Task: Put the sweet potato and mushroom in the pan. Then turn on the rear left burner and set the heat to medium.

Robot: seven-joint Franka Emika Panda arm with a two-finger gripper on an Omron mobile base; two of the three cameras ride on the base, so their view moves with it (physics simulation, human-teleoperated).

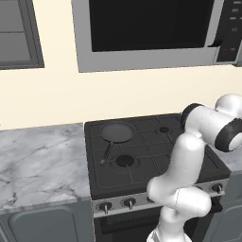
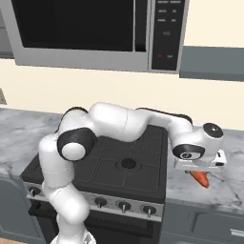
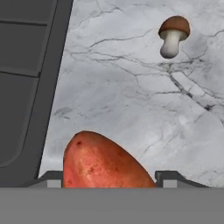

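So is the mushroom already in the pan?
No, the mushroom lies on the marble counter, while the pan on the stove holds nothing.

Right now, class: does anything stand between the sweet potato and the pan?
Nothing visible does. The sweet potato lies on the counter right of the stove; the pan sits empty on the rear left burner, only open grates between.

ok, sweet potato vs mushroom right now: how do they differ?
The sweet potato is orange-red and tapered; the mushroom has a brown cap on a whitish stem. The sweet potato sits between the gripper fingertips; the mushroom lies apart, untouched. The sweet potato looks bigger. Both are on the marble counter, neither in the pan.
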